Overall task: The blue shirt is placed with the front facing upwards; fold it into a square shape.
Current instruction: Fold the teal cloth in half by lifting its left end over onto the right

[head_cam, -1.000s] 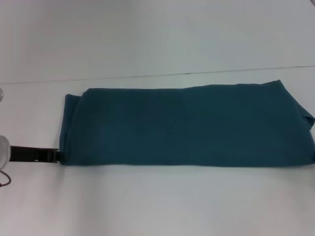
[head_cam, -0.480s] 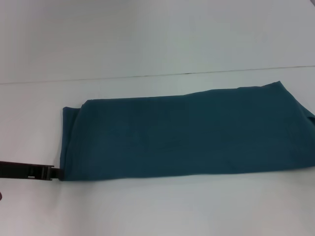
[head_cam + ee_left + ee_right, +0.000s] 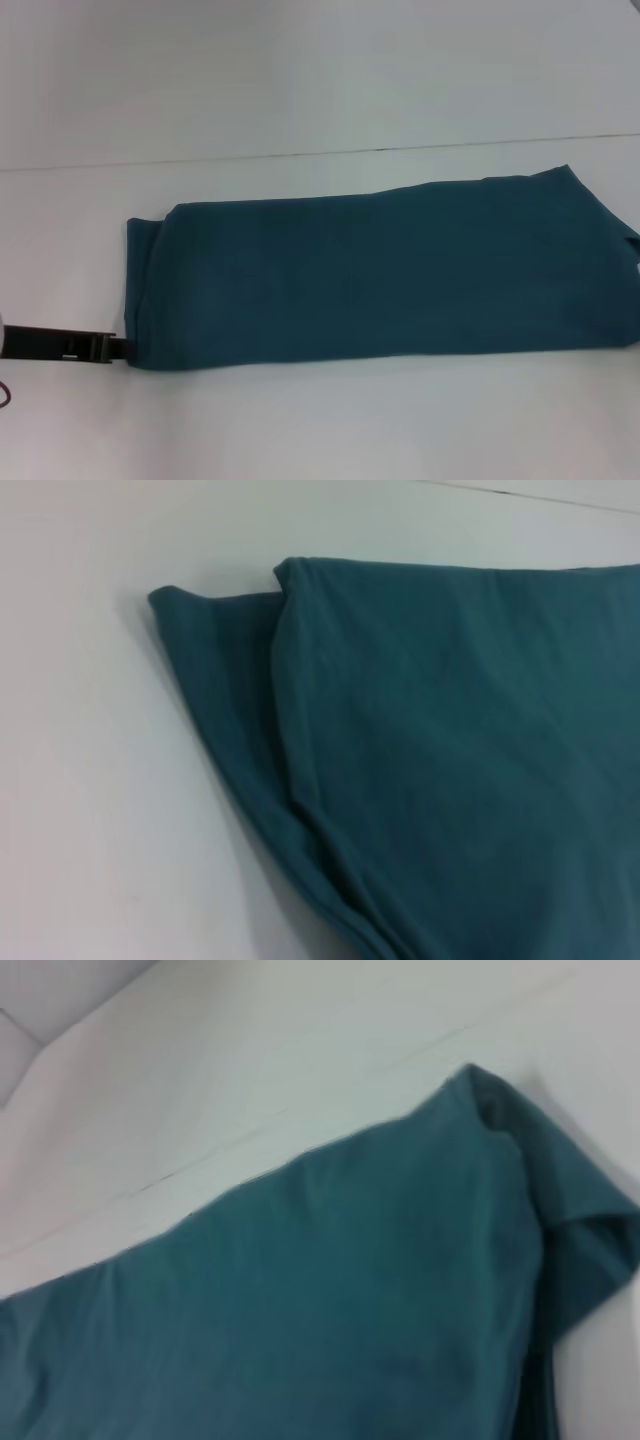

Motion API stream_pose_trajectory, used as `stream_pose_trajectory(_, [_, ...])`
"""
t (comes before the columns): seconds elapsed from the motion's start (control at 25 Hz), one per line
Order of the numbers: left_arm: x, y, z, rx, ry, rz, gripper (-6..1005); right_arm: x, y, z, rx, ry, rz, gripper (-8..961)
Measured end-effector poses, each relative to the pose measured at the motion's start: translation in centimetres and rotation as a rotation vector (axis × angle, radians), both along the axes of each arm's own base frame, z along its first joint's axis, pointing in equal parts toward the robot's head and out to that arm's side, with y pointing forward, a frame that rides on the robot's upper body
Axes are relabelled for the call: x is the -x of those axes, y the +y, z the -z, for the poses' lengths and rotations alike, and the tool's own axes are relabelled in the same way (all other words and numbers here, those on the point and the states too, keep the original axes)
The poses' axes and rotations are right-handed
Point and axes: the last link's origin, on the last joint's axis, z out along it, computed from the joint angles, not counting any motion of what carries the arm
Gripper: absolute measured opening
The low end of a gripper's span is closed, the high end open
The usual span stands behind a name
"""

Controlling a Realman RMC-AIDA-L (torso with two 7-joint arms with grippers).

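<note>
- The white table runs wide and bare on every side of the cloth, with a thin dark seam crossing it on the far side; there is plenty of open room near and far for sweeping an end across.
- The blue shirt lies across the middle as a long band, plain teal side up, no lettering showing. Its right end reaches the edge of the head view; its left end stops well short of the left edge.
- I'd judge the lengthwise folds done and the crosswise fold in hand: the next move calls for lifting one end and carrying it over onto the other to make the square.
- At the left end a lower layer peeks out past the top one, so the edges sit slightly stepped; a lift there needs both layers together.
- The left gripper sits low at the shirt's near left corner, touching its edge; whether its fingers are open or pinching cloth I cannot tell.
- The right gripper isn't visible; its wrist camera looks down on the shirt's right end.
</note>
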Motion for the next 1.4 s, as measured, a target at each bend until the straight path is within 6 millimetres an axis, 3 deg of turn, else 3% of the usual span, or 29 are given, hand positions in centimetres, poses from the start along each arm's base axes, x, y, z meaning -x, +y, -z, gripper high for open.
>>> stream_pose_trajectory(0.36, [-0.7,0.8,-0.8,-0.071,-0.086,-0.004,134,1.8,0.8,-3.3,-0.125,-0.016,-0.114,301])
stream_pose_trajectory(0.8, [0.1,0.4,-1.5,-0.1,-0.125,-0.087,588,3.4,2.0,-2.6,-0.13,-0.031,-0.23,760])
stream_pose_trajectory(0.96, [0.3,-0.3,-1.6,-0.051,-0.132,-0.108,648,3.8,2.2,-2.4,-0.12,-0.036,-0.261,905])
stream_pose_trajectory(1.12, [0.2,-0.7,-1.6,-0.026,-0.146,-0.111,709,3.8,2.4,-2.2,-0.121,-0.048,-0.268,920])
stream_pose_trajectory(1.32, [0.4,-0.9,-1.6,-0.025,-0.147,-0.114,891,3.7,2.4,-1.9,-0.116,-0.044,-0.264,923])
stream_pose_trajectory(1.4, [0.5,-1.0,-1.6,-0.024,-0.146,-0.115,893,3.7,2.3,-1.7,-0.11,-0.041,-0.261,922])
